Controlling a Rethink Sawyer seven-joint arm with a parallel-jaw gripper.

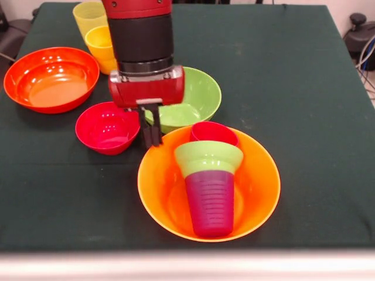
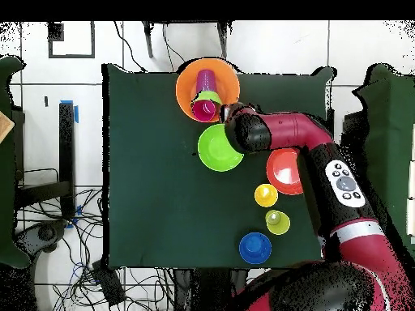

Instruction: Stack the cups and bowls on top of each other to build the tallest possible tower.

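Observation:
The tower lies tipped over inside the large yellow-orange bowl (image 1: 258, 187) (image 2: 186, 81) at the table's near side in the front view. The purple ribbed cup (image 1: 210, 202) (image 2: 207, 81) points its base toward the front rim, the small green bowl (image 1: 208, 157) (image 2: 210, 97) caps it, and the red-pink cup (image 1: 214, 133) (image 2: 202, 110) rests at the far rim. My gripper (image 1: 151, 126) (image 2: 229, 113) hangs shut and empty just beyond that rim, between the small red-pink bowl (image 1: 108, 127) and the large green bowl (image 1: 196, 96) (image 2: 219, 147).
The wide orange-red bowl (image 1: 51, 79) (image 2: 284, 172) sits at the left of the front view. Behind it stand the yellow-orange cup (image 1: 99, 47) (image 2: 266, 195) and pale yellow cup (image 1: 89, 16) (image 2: 277, 221). A small blue bowl (image 2: 254, 248) shows only overhead, near the robot's base.

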